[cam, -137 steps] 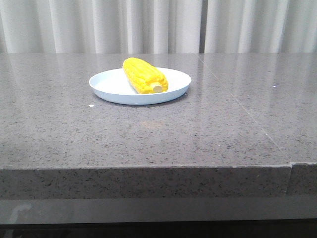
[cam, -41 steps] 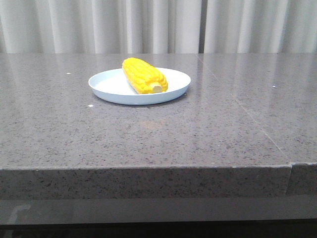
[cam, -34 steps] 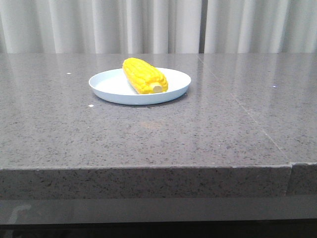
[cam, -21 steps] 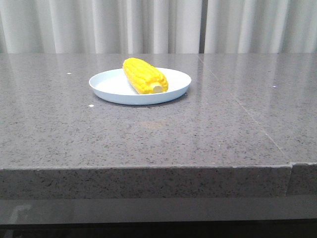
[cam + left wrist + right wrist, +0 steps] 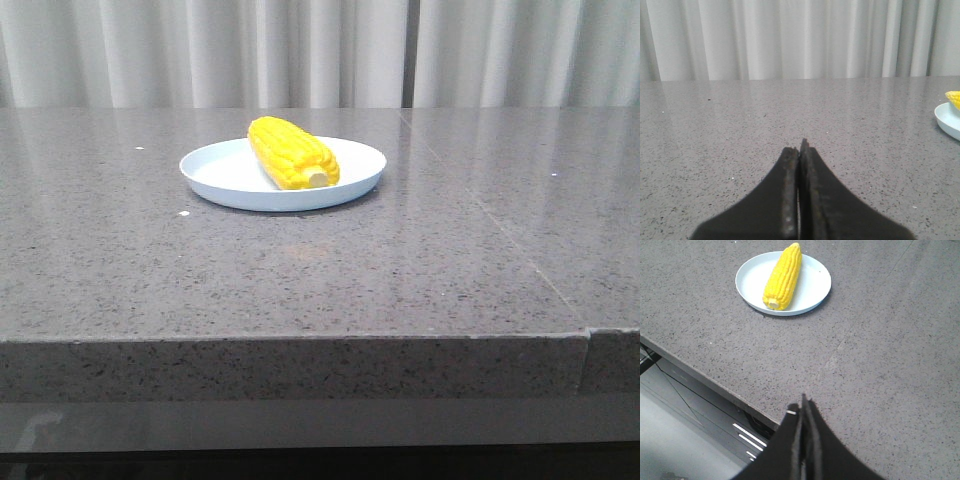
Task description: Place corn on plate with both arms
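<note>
Here the corn point(image 5: 292, 152) lay lengthwise on the plate point(image 5: 226, 176), pale stub end toward the table point(image 5: 300, 270) front edge, tapered end pointing away. Left pincer point(image 5: 799, 150): fingers pressed together, nothing between them, high over bare table; plate rim and a sliver of cob visible well off to one side of it. Right pincer point(image 5: 803, 407): fingers also pressed together, empty, raised above the table's front edge; plate and cob well ahead of its tips, apart from it.
</note>
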Robot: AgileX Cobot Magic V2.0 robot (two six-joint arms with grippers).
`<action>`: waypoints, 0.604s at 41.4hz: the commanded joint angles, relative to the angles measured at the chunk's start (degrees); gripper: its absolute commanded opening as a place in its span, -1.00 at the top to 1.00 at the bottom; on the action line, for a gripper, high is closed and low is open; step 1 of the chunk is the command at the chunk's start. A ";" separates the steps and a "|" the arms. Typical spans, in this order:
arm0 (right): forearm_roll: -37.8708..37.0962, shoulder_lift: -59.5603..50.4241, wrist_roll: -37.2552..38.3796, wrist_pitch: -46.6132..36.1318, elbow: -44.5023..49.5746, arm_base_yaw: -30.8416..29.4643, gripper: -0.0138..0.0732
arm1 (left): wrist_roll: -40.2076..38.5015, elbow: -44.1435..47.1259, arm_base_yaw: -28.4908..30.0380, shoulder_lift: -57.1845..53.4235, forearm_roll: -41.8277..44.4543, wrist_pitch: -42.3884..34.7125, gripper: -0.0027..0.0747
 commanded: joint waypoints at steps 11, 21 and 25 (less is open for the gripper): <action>0.72 -7.38 -0.45 -7.30 6.57 -10.65 0.84 | -0.18 0.19 0.11 -1.10 -0.52 -4.84 0.98; 0.72 -20.63 -0.45 -22.97 24.14 -24.57 0.84 | -0.18 0.19 0.11 -1.10 -0.52 -4.84 0.98; 0.72 -24.54 -0.45 -31.42 31.80 -26.77 0.84 | -0.18 0.19 0.11 -1.10 -0.52 -4.84 0.98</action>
